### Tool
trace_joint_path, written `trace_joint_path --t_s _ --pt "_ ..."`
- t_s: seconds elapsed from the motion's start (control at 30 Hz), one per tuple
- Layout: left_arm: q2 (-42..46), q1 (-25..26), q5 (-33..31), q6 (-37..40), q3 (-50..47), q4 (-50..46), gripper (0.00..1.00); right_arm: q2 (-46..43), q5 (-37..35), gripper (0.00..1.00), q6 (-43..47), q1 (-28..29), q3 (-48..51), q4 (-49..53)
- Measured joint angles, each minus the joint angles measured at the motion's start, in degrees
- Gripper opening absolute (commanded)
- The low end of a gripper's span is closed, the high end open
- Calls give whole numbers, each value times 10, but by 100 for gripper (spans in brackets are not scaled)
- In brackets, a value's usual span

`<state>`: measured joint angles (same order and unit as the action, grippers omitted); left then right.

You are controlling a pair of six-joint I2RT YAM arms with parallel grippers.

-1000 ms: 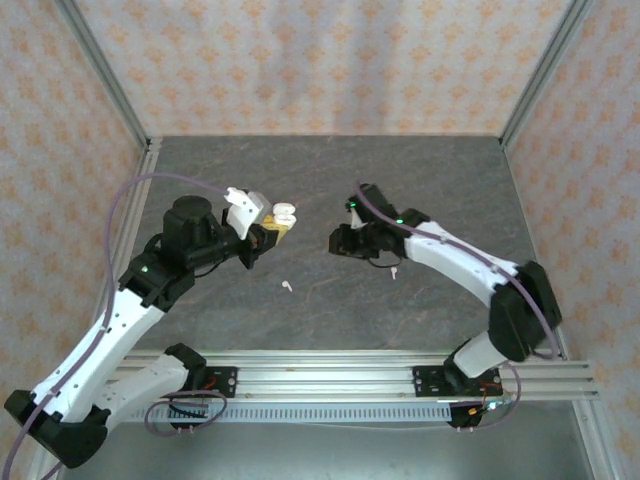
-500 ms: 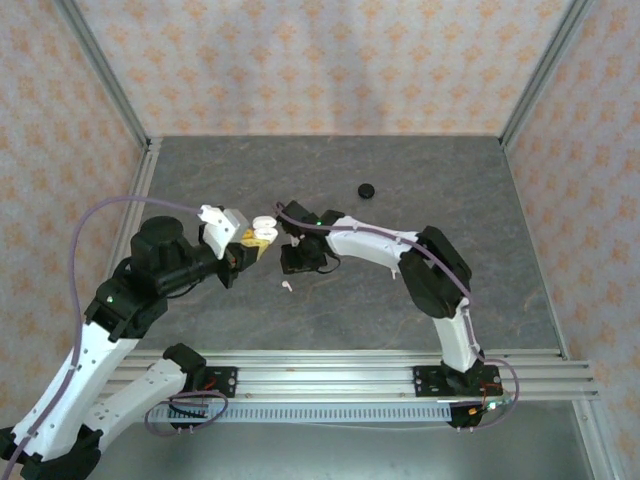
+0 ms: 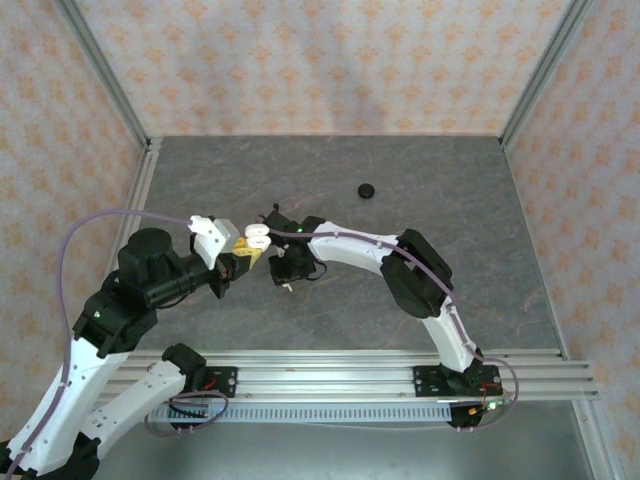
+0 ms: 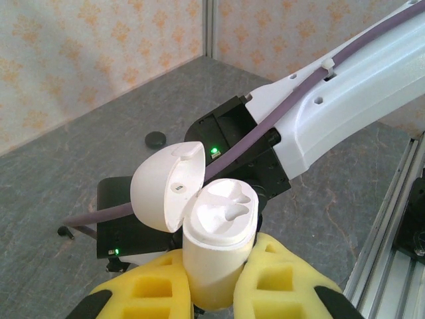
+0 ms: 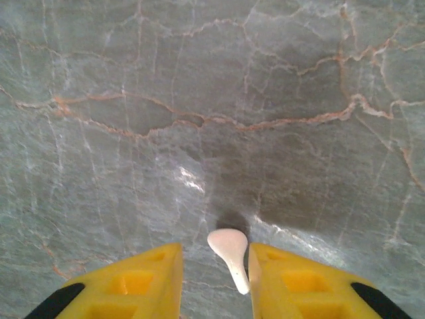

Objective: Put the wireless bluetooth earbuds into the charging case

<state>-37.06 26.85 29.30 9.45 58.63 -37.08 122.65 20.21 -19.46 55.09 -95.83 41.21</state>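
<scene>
Your left tool (image 4: 219,269) clenches the charging case (image 4: 216,229) lid-open for loading; beside the case, your right tool (image 5: 214,260) straddles a white earbud (image 5: 227,240), unclenched.

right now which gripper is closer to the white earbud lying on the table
Right. The right gripper straddles the white earbud on the table, jaws open; the left gripper is off to the side, holding the open charging case.

charging case (image 4: 216,246) base hidden, right pincer (image 5: 212,266) cropped

earbud (image 5: 229,256) on table (image 5: 199,100) within right gripper (image 5: 212,266); charging case (image 4: 216,246) in left gripper (image 4: 214,296)
</scene>
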Motion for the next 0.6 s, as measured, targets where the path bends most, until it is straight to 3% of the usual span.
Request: trace_joint_path --t_s 0.47,0.6 --pt "2 0 -13 -4 0 -19 0 56 -38 32 31 26 -62 68" --pt "2 0 -13 -4 -2 -22 0 57 -50 25 33 26 -63 72"
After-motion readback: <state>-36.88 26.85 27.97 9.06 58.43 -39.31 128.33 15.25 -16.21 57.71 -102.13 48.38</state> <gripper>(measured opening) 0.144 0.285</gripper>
